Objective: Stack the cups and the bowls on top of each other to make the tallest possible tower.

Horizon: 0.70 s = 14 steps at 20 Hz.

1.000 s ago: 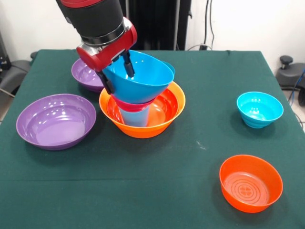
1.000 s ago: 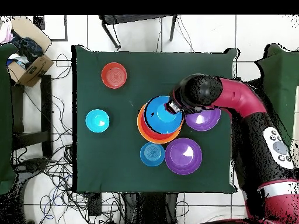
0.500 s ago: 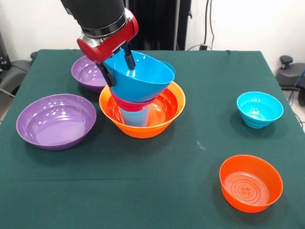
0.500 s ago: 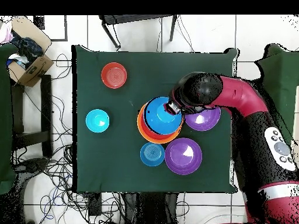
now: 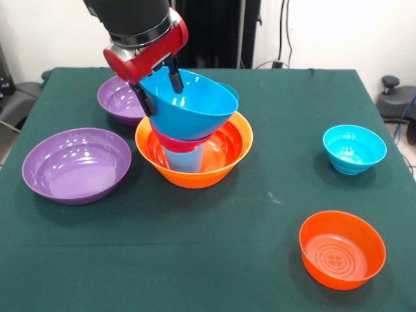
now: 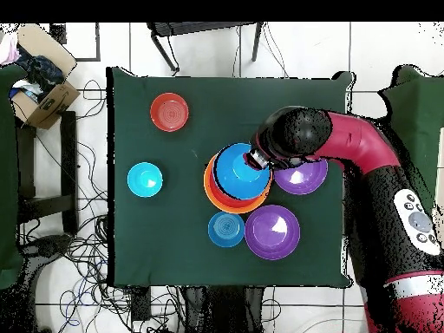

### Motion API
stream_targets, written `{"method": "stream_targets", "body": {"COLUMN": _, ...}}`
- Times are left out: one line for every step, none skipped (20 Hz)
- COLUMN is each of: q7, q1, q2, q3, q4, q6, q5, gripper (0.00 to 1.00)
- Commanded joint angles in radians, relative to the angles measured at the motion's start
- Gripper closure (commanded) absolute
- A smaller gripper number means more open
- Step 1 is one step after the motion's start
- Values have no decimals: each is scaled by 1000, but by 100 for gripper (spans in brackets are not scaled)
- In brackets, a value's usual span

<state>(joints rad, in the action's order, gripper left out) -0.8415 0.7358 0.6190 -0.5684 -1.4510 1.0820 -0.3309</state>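
The tower stands mid-table: a large orange bowl (image 5: 224, 162) (image 6: 211, 192) holds an upturned light blue cup (image 5: 185, 160). A magenta bowl (image 5: 174, 142) rests on the cup, and a tilted blue bowl (image 5: 195, 104) (image 6: 239, 170) sits on top. My gripper (image 5: 160, 91) (image 6: 254, 159) is open at the blue bowl's right rim. One finger is inside the bowl and the other outside, and neither presses the rim.
Two purple bowls (image 5: 77, 164) (image 5: 119, 99) lie right of the tower. A cyan bowl (image 5: 354, 148) and a red-orange bowl (image 5: 342, 248) sit at the left. A small blue bowl (image 6: 225, 229) lies on my side of the tower beside the big purple bowl (image 6: 272, 231).
My gripper has risen a little along the blue bowl's rim. The blue bowl and the pile under it have stayed in place.
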Motion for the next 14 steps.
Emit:
{"method": "stream_targets", "body": {"q7": -55, "q1": -35, "q2": -21, "q3": 20, "q4": -27, "q6": 60, "q5": -7, "gripper": 0}}
{"method": "stream_targets", "body": {"q7": -55, "q1": -35, "q2": -19, "q3": 20, "q4": -30, "q6": 60, "q5": -7, "gripper": 0}}
{"method": "stream_targets", "body": {"q7": -55, "q1": -35, "q2": -18, "q3": 19, "q4": -30, "q6": 61, "q5": -7, "gripper": 0}}
{"method": "stream_targets", "body": {"q7": -54, "q1": -35, "q2": -18, "q3": 19, "q4": -29, "q6": 61, "q5": -6, "gripper": 0}}
{"method": "stream_targets", "body": {"q7": -53, "q1": -35, "q2": -19, "q3": 19, "q4": -29, "q6": 60, "q5": -8, "gripper": 0}}
{"method": "stream_targets", "body": {"q7": -52, "q1": -35, "q2": -20, "q3": 19, "q4": -28, "q6": 59, "q5": -8, "gripper": 0}}
{"method": "stream_targets", "body": {"q7": -51, "q1": -35, "q2": -21, "q3": 19, "q4": -27, "q6": 57, "q5": -10, "gripper": 0}}
{"method": "stream_targets", "body": {"q7": -52, "q1": -35, "q2": -19, "q3": 20, "q4": -26, "q6": 55, "q5": -12, "gripper": 0}}
{"method": "stream_targets", "body": {"q7": -53, "q1": -36, "q2": -17, "q3": 21, "q4": -25, "q6": 53, "q5": -14, "gripper": 0}}
{"method": "stream_targets", "body": {"q7": -55, "q1": -38, "q2": -18, "q3": 23, "q4": -19, "q6": 48, "q5": -17, "gripper": 0}}
{"method": "stream_targets", "body": {"q7": -55, "q1": -40, "q2": -20, "q3": 24, "q4": -12, "q6": 45, "q5": -22, "gripper": 0}}
{"method": "stream_targets", "body": {"q7": -55, "q1": -41, "q2": -20, "q3": 25, "q4": -10, "q6": 42, "q5": -24, "gripper": 0}}
{"method": "stream_targets", "body": {"q7": -57, "q1": -42, "q2": -21, "q3": 27, "q4": -8, "q6": 40, "q5": -26, "gripper": 0}}
{"method": "stream_targets", "body": {"q7": -54, "q1": -40, "q2": -18, "q3": 27, "q4": -8, "q6": 38, "q5": -29, "gripper": 0}}
